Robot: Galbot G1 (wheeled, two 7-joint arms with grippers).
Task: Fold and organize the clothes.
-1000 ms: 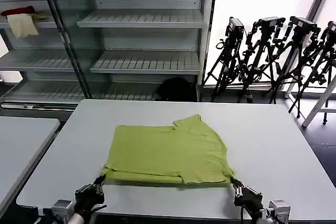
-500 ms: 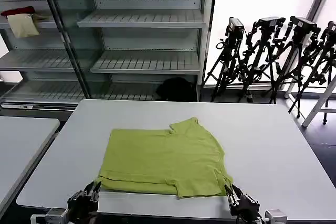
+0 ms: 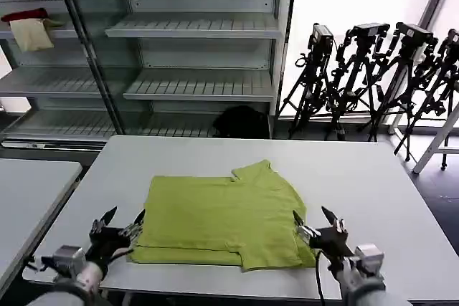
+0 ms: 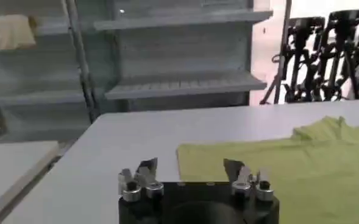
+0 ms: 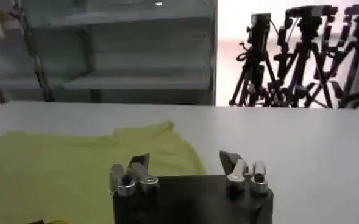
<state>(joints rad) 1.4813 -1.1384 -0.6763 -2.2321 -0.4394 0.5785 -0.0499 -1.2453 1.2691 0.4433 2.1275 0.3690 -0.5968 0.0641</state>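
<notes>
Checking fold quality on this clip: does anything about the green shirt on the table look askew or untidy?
Yes. The lime-green cotton T-shirt is folded unevenly: a lower layer sticks out past the near edge, and a sleeve pokes out at the far side. Both open grippers, left and right, flank it on the white table.

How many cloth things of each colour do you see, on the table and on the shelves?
Lime-green T-shirt, folded on the white table: 1
Dark red cloth on the shelf: 1
Cream cloth hanging from the same shelf: 1
Total: 3
</notes>
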